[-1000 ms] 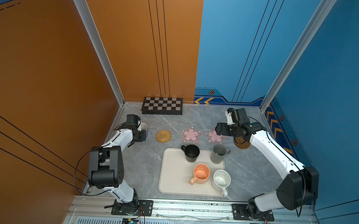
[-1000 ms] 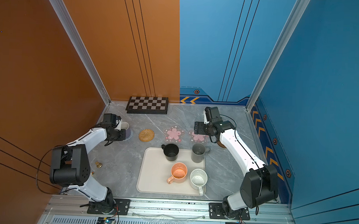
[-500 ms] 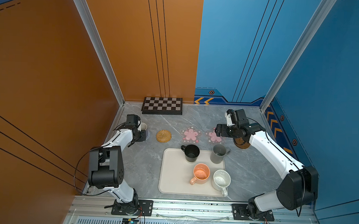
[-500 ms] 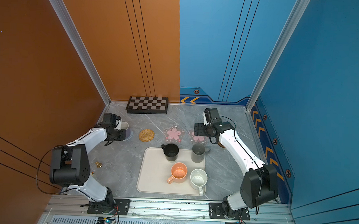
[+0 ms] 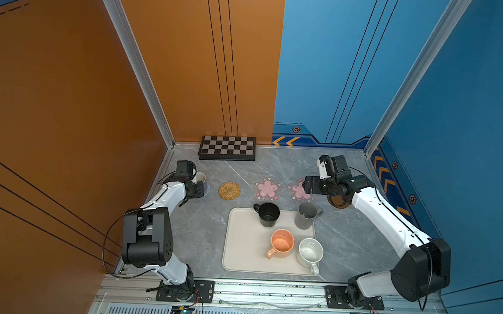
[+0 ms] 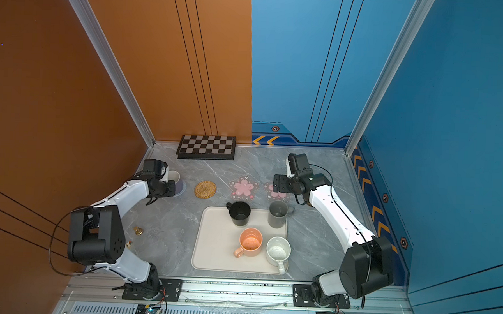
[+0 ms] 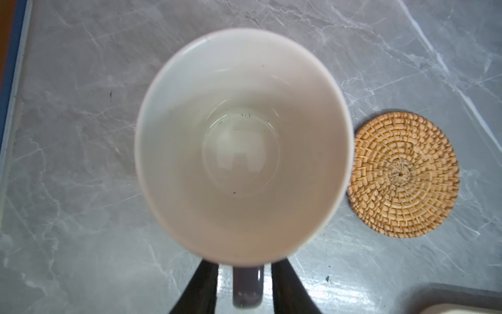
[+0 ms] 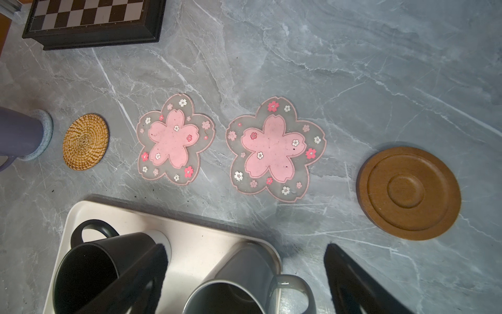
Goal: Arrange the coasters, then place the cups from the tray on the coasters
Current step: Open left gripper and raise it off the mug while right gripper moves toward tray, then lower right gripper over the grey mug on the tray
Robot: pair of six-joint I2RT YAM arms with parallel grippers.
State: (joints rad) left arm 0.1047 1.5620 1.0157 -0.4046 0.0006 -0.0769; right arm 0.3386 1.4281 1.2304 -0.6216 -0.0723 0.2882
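The lavender cup [image 7: 241, 146] stands on the pale-blue coaster [image 8: 44, 136] at the far left. My left gripper [image 7: 244, 269] is open, its fingers either side of the cup's handle [image 7: 247, 288] with gaps showing. In a row lie the rattan coaster [image 5: 229, 190], two pink flower coasters [image 8: 175, 140] [image 8: 275, 148] and the brown wooden coaster [image 8: 408, 193]. The tray [image 5: 240, 250] holds the black cup [image 5: 268, 214], grey cup [image 5: 306, 215], orange cup [image 5: 282, 243] and white speckled cup [image 5: 310, 252]. My right gripper [image 8: 244, 247] hangs open and empty above the grey cup.
A checkered board [image 5: 227, 148] lies against the back wall. A small brass piece [image 6: 137, 231] sits on the table near the left arm's base. Side walls stand close to both arms.
My left gripper's jaws have spread apart off the lavender cup's handle. The cup stays on the pale-blue coaster. The right arm has hardly moved.
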